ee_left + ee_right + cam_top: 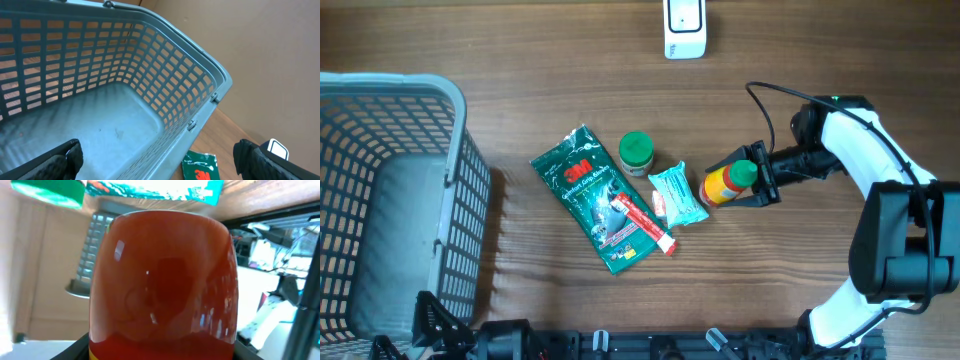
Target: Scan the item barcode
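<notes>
Sauce bottle [722, 186]: red-orange body, yellow label band, green cap. It hangs on its side right of centre above the bench [520, 60], cap end towards my right wrist and base towards the teal sachet. It is lifted well clear of the wood.
Right gripper [758, 177]: pinching the sauce bottle at its cap end, one finger on each side. In my right wrist view its glossy red body [162, 280] fills the middle of the frame.
Left gripper [157, 150]: fingers spread wide with nothing between them, hanging over the near corner of the basket.
Barcode scanner [684, 25]: white, at the far edge of the bench, well apart from the sauce bottle.
Basket [470, 190]: grey plastic mesh, at the left end of the bench.
3M packet [595, 200]: dark green, flat on the bench near the middle, lying at a slant.
Red tube [645, 222]: lies across the right edge of the 3M packet.
Green-lidded jar [636, 152]: upright, just beside the packet's upper right corner.
Teal sachet [677, 195]: seen from above, between the jar and the sauce bottle, just beside the bottle's base.
</notes>
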